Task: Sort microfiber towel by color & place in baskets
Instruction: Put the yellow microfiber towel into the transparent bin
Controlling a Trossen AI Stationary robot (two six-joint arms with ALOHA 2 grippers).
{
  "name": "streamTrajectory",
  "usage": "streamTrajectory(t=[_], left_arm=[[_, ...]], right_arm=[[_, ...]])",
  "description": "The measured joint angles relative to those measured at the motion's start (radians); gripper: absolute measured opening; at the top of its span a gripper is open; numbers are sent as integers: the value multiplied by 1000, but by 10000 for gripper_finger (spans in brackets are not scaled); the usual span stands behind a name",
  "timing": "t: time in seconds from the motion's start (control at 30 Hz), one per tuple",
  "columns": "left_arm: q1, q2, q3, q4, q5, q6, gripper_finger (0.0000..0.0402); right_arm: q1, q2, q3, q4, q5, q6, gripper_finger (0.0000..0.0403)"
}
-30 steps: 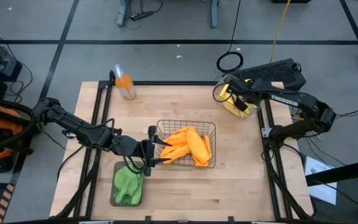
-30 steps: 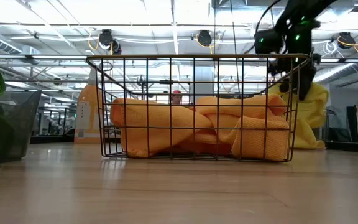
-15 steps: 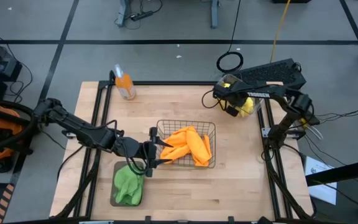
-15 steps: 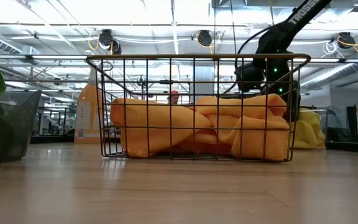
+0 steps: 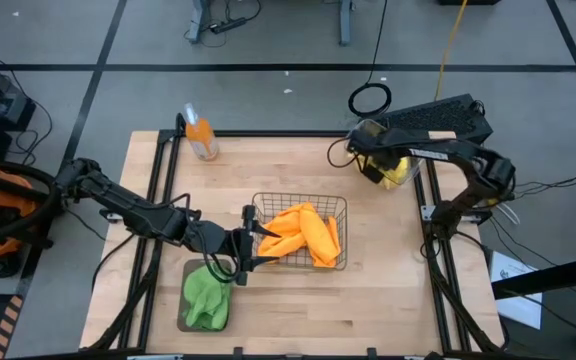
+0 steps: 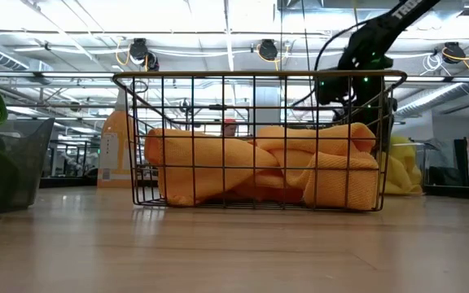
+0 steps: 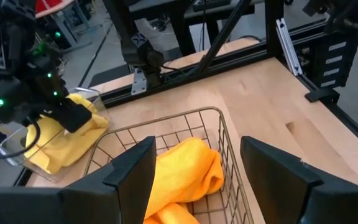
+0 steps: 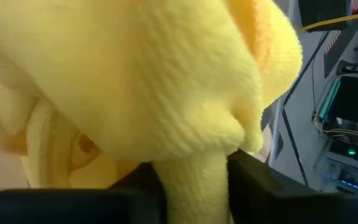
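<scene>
My right gripper (image 5: 371, 163) (image 8: 194, 194) hovers over the clear plastic tub (image 5: 415, 172) at the table's far right corner, opening, with a yellow towel (image 5: 394, 172) (image 6: 399, 167) between its fingers. My left gripper (image 5: 249, 241) (image 7: 204, 180) is open at the left wall of the square wire basket (image 5: 340, 205) (image 6: 259, 77). Whether it touches the wire, I cannot tell. Several orange towels (image 5: 303, 233) (image 6: 251, 163) lie in that basket. Green towels (image 5: 206, 290) fill the grey tray (image 5: 183, 322) at the near edge. My right gripper has a narrow bunched fold of the yellow towel (image 8: 194, 177) between its two fingers (image 8: 272, 186). The rest of the towel swells up in front of the fingers and fills the wrist view. The towel's lower part rests in the clear tub (image 7: 17, 149).
An orange bottle (image 5: 201, 138) (image 6: 119, 146) stands near the table's far left corner. A dark keyboard-like object (image 5: 438, 115) and a coiled cable (image 5: 370, 99) lie beyond the far edge. Bare wood lies between the wire basket and the tub.
My right gripper has shifted a little toward the table's left edge above the tub, and has begun to open on the yellow towel. In the low view the towel, which hung up to the wire basket's rim height, has sunk down into the tub.
</scene>
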Motion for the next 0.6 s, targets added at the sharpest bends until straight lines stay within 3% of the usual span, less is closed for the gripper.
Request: streamTrajectory(t=[0.23, 0.33, 0.47, 0.6], left_arm=[[0, 0, 0, 0, 0, -6, 242], [0, 0, 0, -2, 0, -7, 242], [0, 0, 0, -2, 0, -7, 242], [0, 0, 0, -3, 0, -7, 242]], right_arm=[[-14, -35, 1, 2, -103, -35, 219], [-16, -35, 1, 2, -98, -56, 256], [-16, -73, 1, -5, -96, -60, 287], [-7, -153, 1, -17, -99, -55, 294]])
